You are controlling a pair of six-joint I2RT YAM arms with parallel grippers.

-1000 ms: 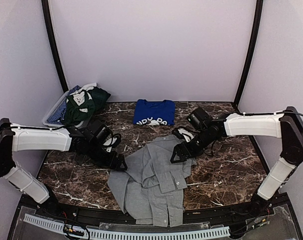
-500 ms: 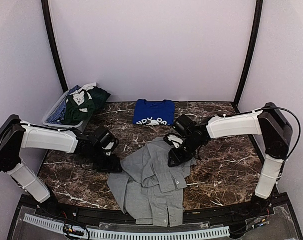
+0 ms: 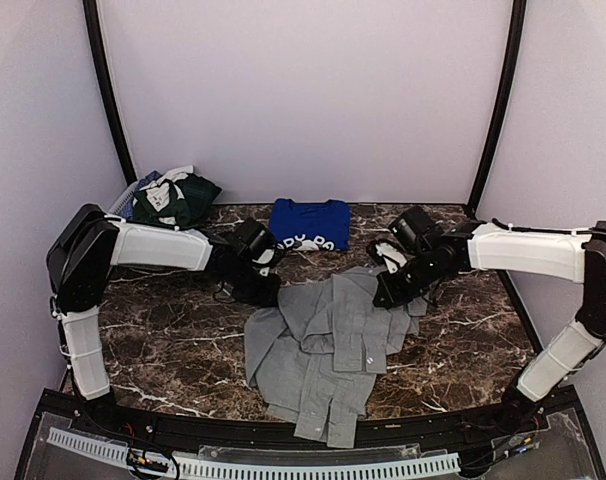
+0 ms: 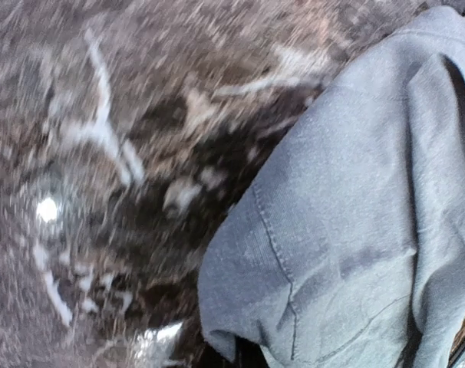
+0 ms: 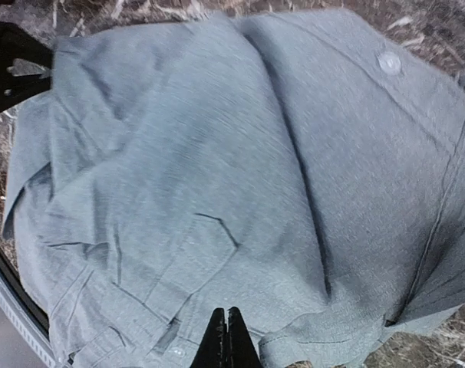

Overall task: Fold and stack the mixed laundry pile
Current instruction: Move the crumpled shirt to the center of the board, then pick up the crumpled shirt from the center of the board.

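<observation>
Left claw (image 3: 268,292) grips grey shirt (image 3: 323,345) left edge, right claw (image 3: 383,298) right edge; marble table (image 3: 163,330) either side.

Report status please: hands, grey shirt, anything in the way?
Left hand, right hand shut on grey shirt. Shirt crumpled, not folded. Folded blue T-shirt close behind.

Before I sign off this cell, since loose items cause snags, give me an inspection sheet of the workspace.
surface: dark veined marble tabletop
job's things: light-grey collared shirt crumpled mid-table; folded royal-blue T-shirt behind it; dark-green garments heaped far-left
clutter: grey mesh basket under them
grippers: left gripper and right gripper shut on the shirt's edges
cables: thin black lead along right arm
surroundings: plain white walls, black frame poles
</observation>
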